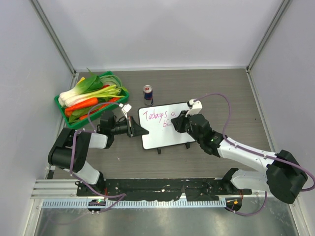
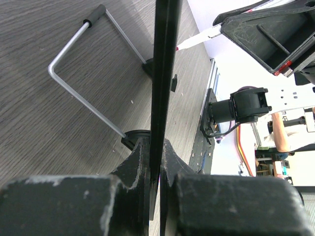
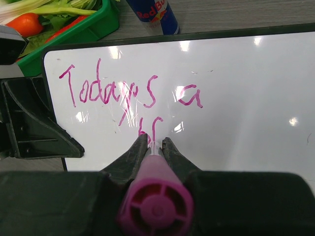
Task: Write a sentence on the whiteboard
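Left gripper (image 1: 136,129) pinches whiteboard (image 1: 165,138) edge at 9 o'clock. Right gripper (image 3: 153,143) clamps pink marker (image 3: 155,199), tip at second line of sentence (image 3: 113,91).

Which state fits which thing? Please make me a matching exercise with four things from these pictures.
Things:
1. whiteboard
2. pink marker
3. can
4. green basket

States:
A. gripped by the right gripper
B. clamped at its edge by the left gripper
C. upright beyond the whiteboard's far edge
D. filled with vegetables

Pairs: 1-B, 2-A, 3-C, 4-D
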`<move>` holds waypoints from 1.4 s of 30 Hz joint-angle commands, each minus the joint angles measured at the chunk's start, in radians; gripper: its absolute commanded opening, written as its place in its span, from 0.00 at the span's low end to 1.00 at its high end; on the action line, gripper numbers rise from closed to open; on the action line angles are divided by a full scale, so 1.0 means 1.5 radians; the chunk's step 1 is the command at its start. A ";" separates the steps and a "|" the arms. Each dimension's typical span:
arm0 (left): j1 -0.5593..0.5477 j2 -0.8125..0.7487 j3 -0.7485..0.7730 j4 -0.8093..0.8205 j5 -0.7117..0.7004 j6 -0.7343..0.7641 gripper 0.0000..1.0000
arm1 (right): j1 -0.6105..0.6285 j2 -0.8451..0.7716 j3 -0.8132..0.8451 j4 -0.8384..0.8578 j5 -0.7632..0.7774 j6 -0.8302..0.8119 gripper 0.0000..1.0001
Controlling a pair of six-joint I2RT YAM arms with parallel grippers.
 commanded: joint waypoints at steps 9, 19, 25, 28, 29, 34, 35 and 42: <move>-0.001 0.014 0.006 -0.045 -0.045 0.020 0.00 | -0.002 -0.020 -0.012 -0.017 0.011 -0.005 0.01; -0.002 0.016 0.006 -0.045 -0.045 0.021 0.00 | -0.002 -0.038 0.014 -0.023 0.046 -0.011 0.01; -0.001 0.014 0.006 -0.045 -0.046 0.021 0.00 | -0.002 -0.050 0.029 -0.017 0.044 -0.011 0.01; -0.001 0.014 0.006 -0.045 -0.045 0.021 0.00 | -0.002 -0.050 0.032 -0.014 0.042 -0.009 0.01; -0.001 0.013 0.006 -0.045 -0.046 0.021 0.00 | -0.002 -0.050 0.032 -0.013 0.039 -0.008 0.01; -0.002 0.014 0.005 -0.045 -0.046 0.021 0.00 | -0.002 -0.033 0.039 -0.005 0.034 -0.006 0.01; -0.001 0.014 0.006 -0.045 -0.045 0.021 0.00 | -0.002 -0.030 0.039 -0.002 0.033 -0.007 0.01; -0.001 0.015 0.006 -0.045 -0.046 0.021 0.00 | -0.002 -0.008 0.036 -0.001 0.032 -0.006 0.01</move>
